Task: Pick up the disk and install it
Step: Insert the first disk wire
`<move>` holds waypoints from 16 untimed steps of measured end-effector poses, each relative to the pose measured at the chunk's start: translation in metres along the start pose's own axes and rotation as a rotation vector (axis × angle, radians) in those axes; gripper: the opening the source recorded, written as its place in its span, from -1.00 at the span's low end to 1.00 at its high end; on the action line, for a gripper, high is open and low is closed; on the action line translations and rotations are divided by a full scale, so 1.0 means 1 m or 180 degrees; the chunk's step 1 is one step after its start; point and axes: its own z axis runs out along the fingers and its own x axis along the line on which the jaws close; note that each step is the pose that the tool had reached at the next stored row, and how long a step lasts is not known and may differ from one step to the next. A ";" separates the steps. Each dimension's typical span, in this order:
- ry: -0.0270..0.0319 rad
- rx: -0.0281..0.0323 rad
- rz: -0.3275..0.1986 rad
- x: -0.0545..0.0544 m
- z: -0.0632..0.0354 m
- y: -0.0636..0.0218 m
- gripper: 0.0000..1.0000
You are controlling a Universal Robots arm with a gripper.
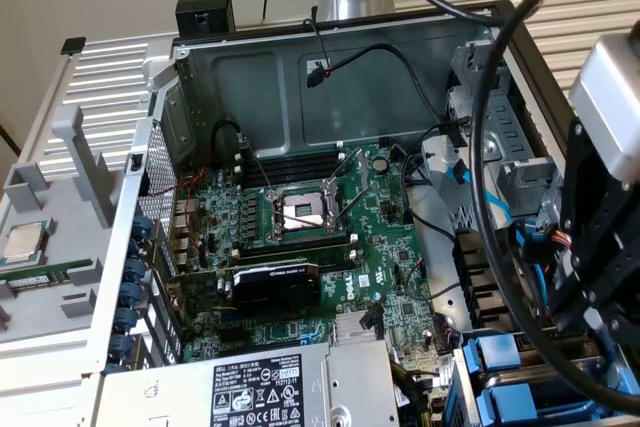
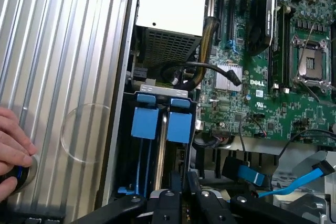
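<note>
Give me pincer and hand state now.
Pincer: closed, near the blue drive carriers; nothing seen held.
Person's hand: resting on a small round object; grip cannot be told.

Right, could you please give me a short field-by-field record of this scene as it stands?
case: open grey metal computer case, green motherboard exposed
processor socket: square silver socket, empty
drive bay: two bright blue plastic carrier tabs side by side
end effector: black, shut, close to those tabs
person: a hand over the ribbed silver surface beside the case
</note>
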 end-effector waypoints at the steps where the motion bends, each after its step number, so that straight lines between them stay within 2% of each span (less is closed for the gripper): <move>1: -0.0005 -0.0007 0.0030 0.000 0.0000 0.0000 -0.67; 5: -0.0016 -0.0053 0.0136 0.000 0.0000 0.0000 -0.67; 7: 0.0001 -0.0073 0.0167 0.000 0.0000 0.0000 -0.67; 10: 0.0043 -0.0089 0.0186 0.000 0.0000 0.0000 -0.67; 11: 0.0051 -0.0093 0.0189 -0.001 0.0001 -0.0001 -0.67; 16: 0.0065 -0.0109 0.0204 -0.003 0.0005 -0.0004 -0.67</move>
